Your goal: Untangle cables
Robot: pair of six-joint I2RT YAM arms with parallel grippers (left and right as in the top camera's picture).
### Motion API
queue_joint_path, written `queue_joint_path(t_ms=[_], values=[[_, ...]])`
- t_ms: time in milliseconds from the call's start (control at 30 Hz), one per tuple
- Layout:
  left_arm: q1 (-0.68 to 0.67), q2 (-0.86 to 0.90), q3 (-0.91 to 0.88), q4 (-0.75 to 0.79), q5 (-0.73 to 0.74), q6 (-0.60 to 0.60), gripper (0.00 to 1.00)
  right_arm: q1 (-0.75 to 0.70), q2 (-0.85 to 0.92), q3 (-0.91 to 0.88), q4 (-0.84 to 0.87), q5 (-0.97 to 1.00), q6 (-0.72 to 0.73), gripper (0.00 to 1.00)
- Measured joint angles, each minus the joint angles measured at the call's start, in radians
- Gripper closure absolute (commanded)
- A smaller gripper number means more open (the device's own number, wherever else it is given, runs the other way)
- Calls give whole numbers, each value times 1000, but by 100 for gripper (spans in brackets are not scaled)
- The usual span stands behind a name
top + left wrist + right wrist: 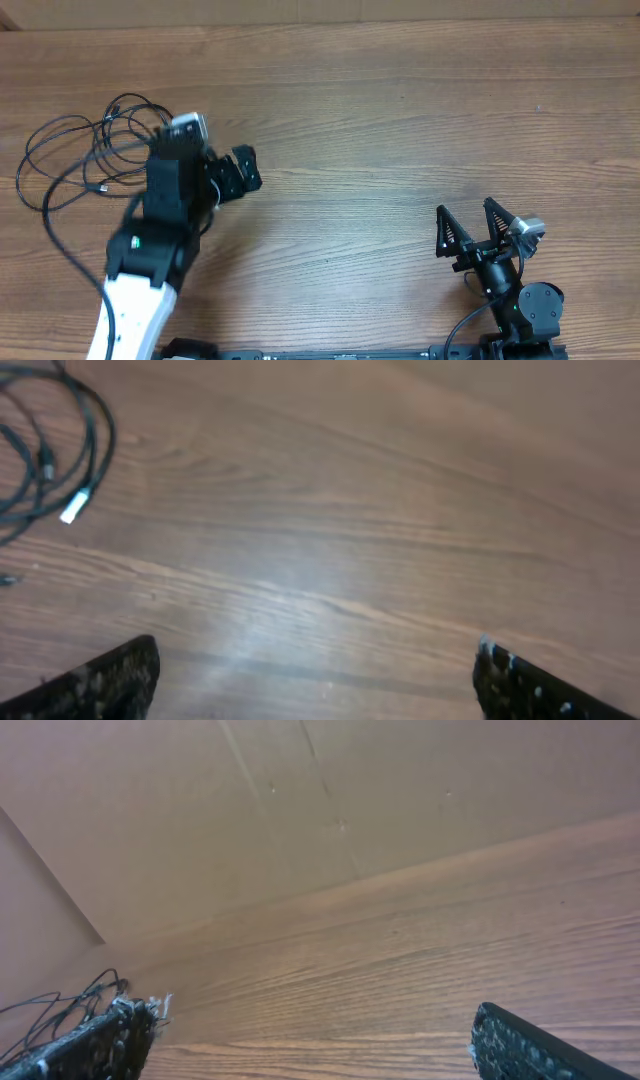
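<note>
Cables (90, 150) lie in loose loops at the table's (400, 120) upper left — left claw (238, 172) just beside them, right claw (465, 210) lower right, both spread apart.

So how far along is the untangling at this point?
Nothing looks done: the cables lie in one bunch of overlapping loops at the left of the table. Nothing is in hand: the left end effector is open and empty over bare wood beside the bunch, and the right end effector is open, far off at the right. All the separating is left.
</note>
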Motion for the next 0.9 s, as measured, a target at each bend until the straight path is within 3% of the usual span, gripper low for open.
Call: queue_joint_path(t_ms=[367,567,900], values=[[0,-537,-416,90,0,0,1,0,0,0,-1,0,0,0],[0,-753,-485,91,0,0,1,0,0,0,0,0,0,0],[0,-938,-546,95,0,0,0,0,0,0,-1,0,0,0]])
